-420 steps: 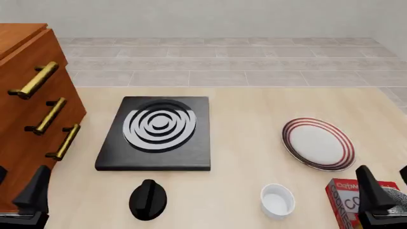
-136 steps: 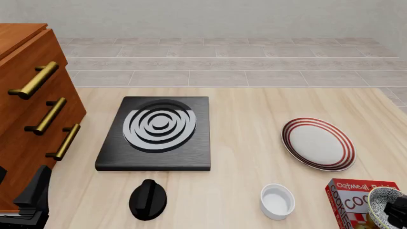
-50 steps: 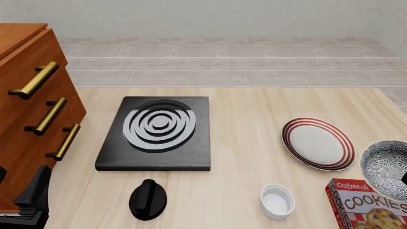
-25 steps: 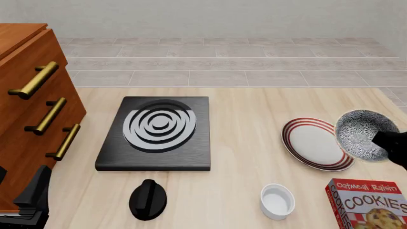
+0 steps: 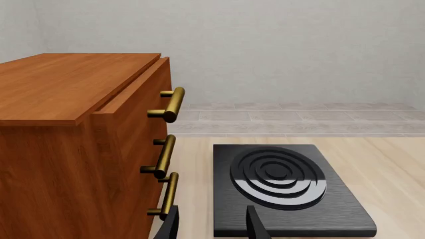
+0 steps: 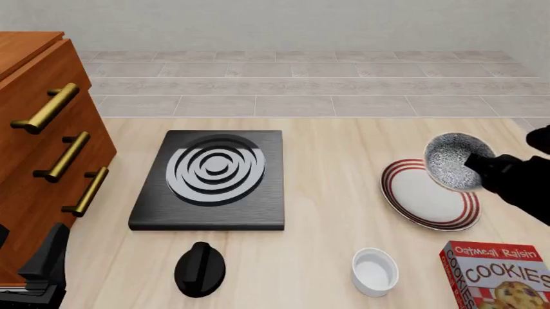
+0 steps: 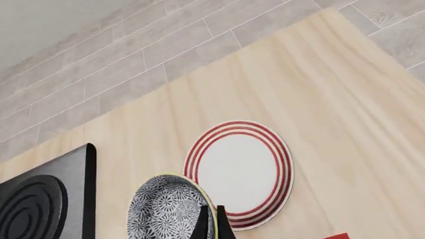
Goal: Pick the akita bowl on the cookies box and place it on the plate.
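The speckled black-and-white akita bowl (image 6: 456, 161) hangs tilted in the air over the far edge of the plate (image 6: 421, 199), a white disc with dark red rings. My right gripper (image 6: 475, 165) is shut on the bowl's rim, its arm coming in from the right. In the right wrist view the bowl (image 7: 169, 209) sits beside the closed fingertips (image 7: 211, 226), with the plate (image 7: 240, 172) below it. The red cookies box (image 6: 503, 275) lies at the front right corner, its top bare. My left gripper (image 5: 211, 226) hovers open near the stove's front edge, holding nothing.
A black stove (image 6: 212, 179) with white rings lies at the table's middle left, a black knob (image 6: 199, 269) in front of it. A white ramekin (image 6: 375, 271) stands left of the box. A wooden cabinet (image 6: 43, 154) with brass handles blocks the left side.
The right gripper carried the bowl up off the box and leftward and away, from beside the plate's right edge to over its far rim. The left arm stayed still.
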Robot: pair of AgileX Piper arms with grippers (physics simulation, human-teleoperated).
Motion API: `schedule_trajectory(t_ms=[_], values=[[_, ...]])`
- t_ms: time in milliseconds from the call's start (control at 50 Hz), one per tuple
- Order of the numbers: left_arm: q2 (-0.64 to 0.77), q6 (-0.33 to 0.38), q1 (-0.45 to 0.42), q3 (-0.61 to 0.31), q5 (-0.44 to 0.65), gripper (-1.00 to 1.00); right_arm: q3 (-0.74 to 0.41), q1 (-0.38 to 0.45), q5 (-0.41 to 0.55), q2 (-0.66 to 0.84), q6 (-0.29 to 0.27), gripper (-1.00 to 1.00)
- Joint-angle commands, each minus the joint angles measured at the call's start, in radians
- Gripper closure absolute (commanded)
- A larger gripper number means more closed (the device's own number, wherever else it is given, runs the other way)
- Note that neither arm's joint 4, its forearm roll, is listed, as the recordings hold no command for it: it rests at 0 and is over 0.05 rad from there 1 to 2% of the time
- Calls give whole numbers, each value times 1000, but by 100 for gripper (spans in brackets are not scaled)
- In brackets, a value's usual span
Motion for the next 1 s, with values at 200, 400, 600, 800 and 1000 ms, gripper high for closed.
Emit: schedule_trajectory(t_ms=[200,400,600,800,1000], values=[[0,0,0,0,0,-100,-37,-26,-156,207,39,100],[0,0,0,0,0,-100,-35,-37,-215,274,85,100],[0,0,0,0,0,-100,-37,-48,-254,332,92,100],[0,0,0,0,0,-100,-42,-64,-267,362,100,100],[0,0,0,0,0,-100,-58,-81,-282,414,91,100]])
